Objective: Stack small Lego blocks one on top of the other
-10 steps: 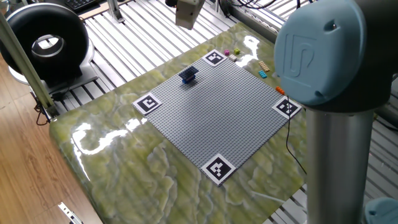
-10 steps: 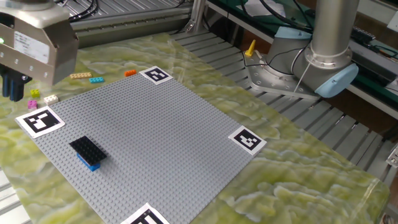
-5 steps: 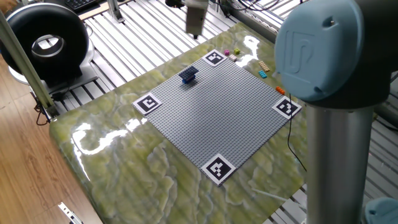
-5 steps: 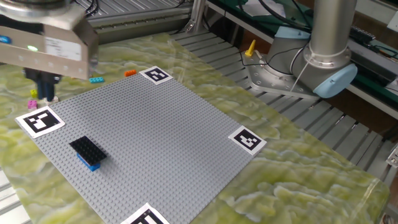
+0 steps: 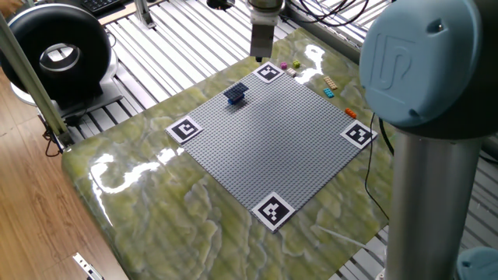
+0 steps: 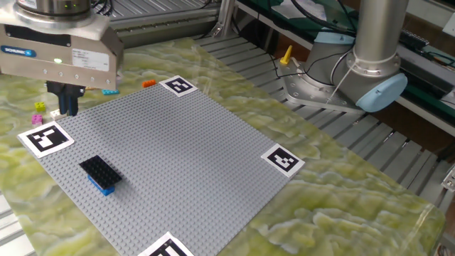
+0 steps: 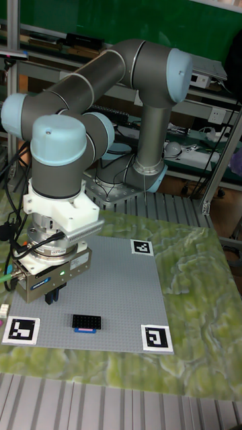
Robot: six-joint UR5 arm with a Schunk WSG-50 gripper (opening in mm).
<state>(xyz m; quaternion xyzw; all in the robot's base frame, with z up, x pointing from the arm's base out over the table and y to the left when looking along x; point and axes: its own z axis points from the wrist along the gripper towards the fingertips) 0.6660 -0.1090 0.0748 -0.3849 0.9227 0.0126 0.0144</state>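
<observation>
Other fixed view: gripper [image 6: 65, 108] hovering over loose small Lego blocks [image 6: 47, 111] at baseplate [image 6: 185, 163] far-left edge; finger spread unclear. Risk: scattering neighbours on descent. Dark stack [image 6: 99, 173] sitting near-left.

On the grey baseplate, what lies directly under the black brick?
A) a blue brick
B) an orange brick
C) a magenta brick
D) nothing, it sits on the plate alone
A: in the other fixed view a blue brick shows beneath the black brick on the baseplate.
</observation>
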